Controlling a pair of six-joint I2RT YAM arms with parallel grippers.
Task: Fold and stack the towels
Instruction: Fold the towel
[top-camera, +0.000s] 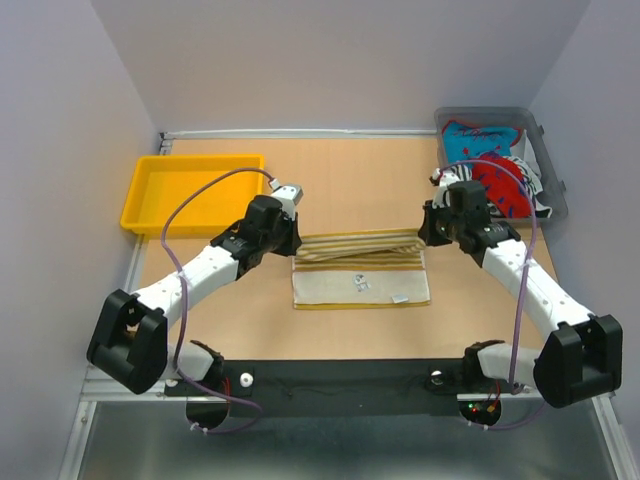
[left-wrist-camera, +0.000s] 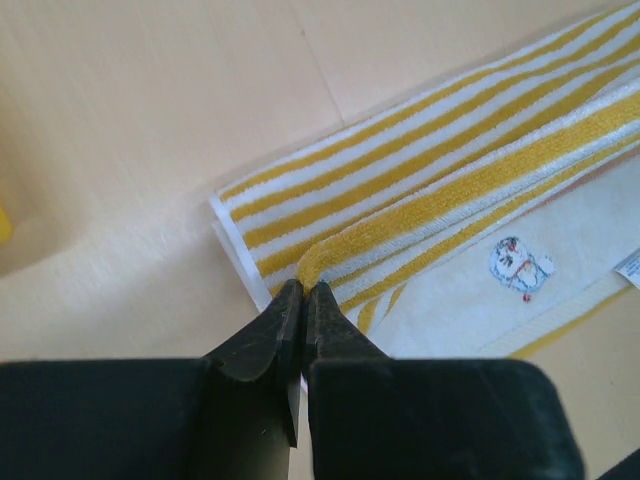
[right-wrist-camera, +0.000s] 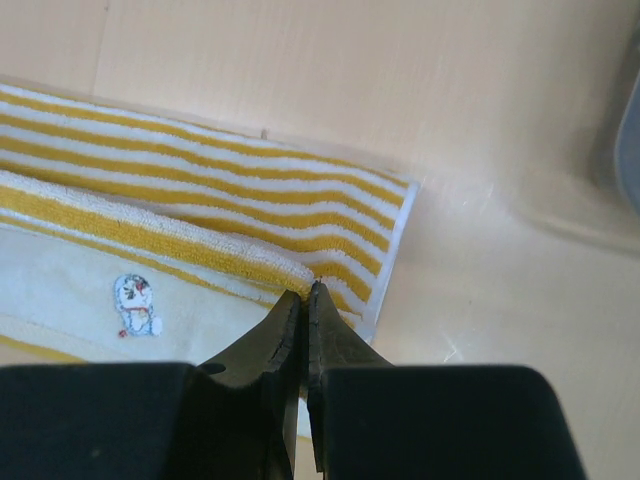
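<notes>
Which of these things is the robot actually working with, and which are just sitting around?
Part of the job: the yellow-striped towel, pinched by the left gripper and the right gripper; the patterned towels heaped in the clear bin.
Just lying about, it seems: the yellow tray.

Pretty bright overall, lit softly and evenly from overhead. Only faint, fuzzy shadows are thrown on the pale wooden tabletop. In the wrist views the yellow-and-cream striped terry towel is rendered fairly sharp, while the bottom edge of the frame is left blurred and dark.
</notes>
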